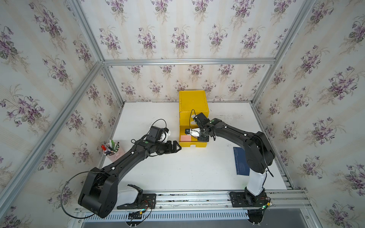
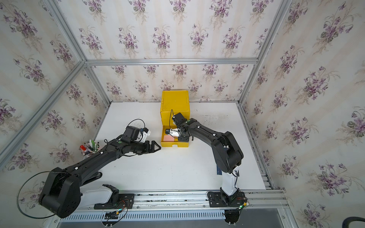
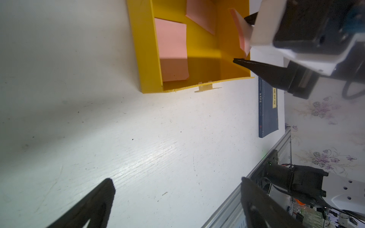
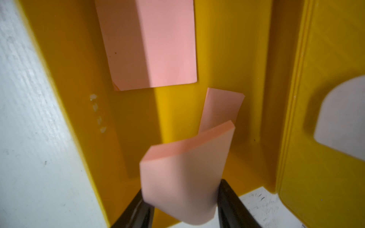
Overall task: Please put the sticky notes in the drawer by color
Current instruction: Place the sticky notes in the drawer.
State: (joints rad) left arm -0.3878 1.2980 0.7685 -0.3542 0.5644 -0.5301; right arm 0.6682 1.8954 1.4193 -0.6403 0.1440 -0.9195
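Right wrist view: held pink sticky note (image 4: 183,177) pinched between both fingers of the right gripper (image 4: 181,187). Bowed across the grip, with the free edge pointing away from the wrist and deeper into the open bottom drawer (image 4: 59,88). Directly beneath: yellow drawer floor and part of another pink note, close to the right side wall. Contact with the floor not confirmable (underside hidden by the note itself).

Left wrist view: flat pink note (image 3: 171,49) lying in the front corner of the drawer on the left arm's side. Second pink note (image 3: 201,15) further back, turned off square. Both apart from the held one.

Top view: left gripper (image 1: 176,147) spread wide and empty, hovering just outside the drawer's front corner. Right arm reaching in over the opposite side wall, therefore the nearer of the two.

Judged step: release of a pink note among the other pinks. Governing relation: straight down, fingers to floor, no sideways travel needed. Expect the bowed paper to spring flat on release. Keep the fingers clear of the side wall when withdrawing.
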